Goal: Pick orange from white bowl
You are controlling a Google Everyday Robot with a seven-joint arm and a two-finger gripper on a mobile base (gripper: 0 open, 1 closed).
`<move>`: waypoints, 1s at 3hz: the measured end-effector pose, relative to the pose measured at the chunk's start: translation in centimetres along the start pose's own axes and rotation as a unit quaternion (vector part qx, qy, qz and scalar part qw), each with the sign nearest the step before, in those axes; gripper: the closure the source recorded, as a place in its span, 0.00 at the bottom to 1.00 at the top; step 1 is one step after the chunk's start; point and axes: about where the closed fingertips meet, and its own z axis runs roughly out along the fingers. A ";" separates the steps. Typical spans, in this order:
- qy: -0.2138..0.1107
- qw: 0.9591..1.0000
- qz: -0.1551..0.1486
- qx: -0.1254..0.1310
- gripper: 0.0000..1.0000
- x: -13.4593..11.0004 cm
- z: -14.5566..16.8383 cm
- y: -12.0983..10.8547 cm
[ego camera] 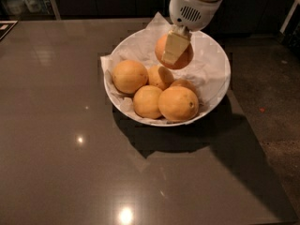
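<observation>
- A dark glossy table (70, 163) lies nearest, with light glints on its surface.
- On it sits the white bowl (219, 86), lined with crumpled paper (206, 64). Paler oranges (178, 103) crowd its front and left.
- Over the bowl's rear, the gripper (174, 55) is clamped on the orange (186, 60), just above the paler fruit. One cream finger (173, 47) crosses its near face.
- The orange is round, so no long axis can be told.

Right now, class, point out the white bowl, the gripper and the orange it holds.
white bowl (212, 50), camera view, bare right wall.
gripper (174, 51), camera view, midway between its fingertips, above the white bowl.
orange (186, 60), camera view, lower right skin.
</observation>
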 end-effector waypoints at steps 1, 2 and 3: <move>0.000 1.000 -0.001 0.000 1.00 0.0 0.0 0.0; -0.016 1.000 0.001 -0.004 1.00 -0.7 -2.2 1.9; -0.037 0.999 0.002 -0.004 1.00 -1.9 -4.9 4.4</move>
